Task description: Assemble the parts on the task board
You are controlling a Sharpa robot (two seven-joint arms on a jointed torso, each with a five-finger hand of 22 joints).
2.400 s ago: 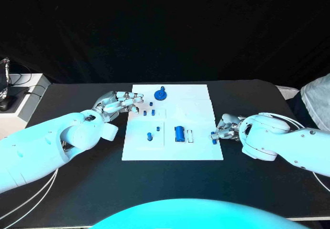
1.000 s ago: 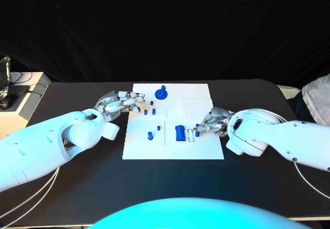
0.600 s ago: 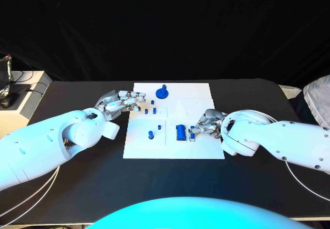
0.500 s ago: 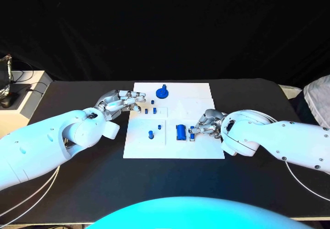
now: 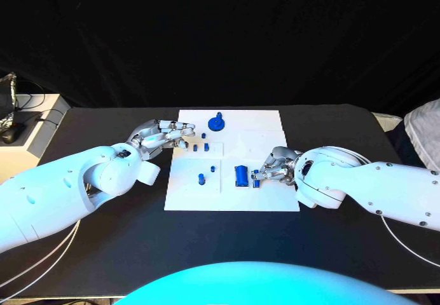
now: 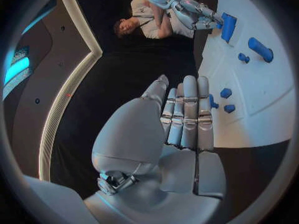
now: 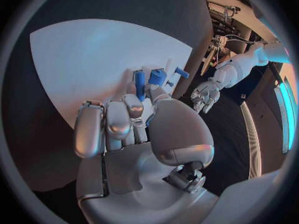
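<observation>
The white task board (image 5: 257, 127) lies mid-table. On it are a blue round part (image 5: 216, 122) at the far edge, several small blue pegs (image 5: 205, 147) and a larger blue block (image 5: 240, 176). My right hand (image 5: 275, 168) is over the board's right half and pinches a small blue part (image 5: 255, 177) at its fingertips, just right of the block. In the right wrist view this blue part (image 7: 139, 82) stands between the fingers (image 7: 129, 109). My left hand (image 5: 166, 136) hovers at the board's left edge, fingers extended and holding nothing; in the left wrist view its fingers (image 6: 187, 114) lie near small pegs (image 6: 225, 92).
The black table (image 5: 110, 254) surrounds the board. A white stand (image 5: 23, 127) with cables sits beyond the table's left edge. A pale object (image 5: 423, 130) lies at the far right.
My right hand moved left from the table beside the board's right edge onto the board, carrying the small blue part up to the blue block. The left hand stayed in place.
</observation>
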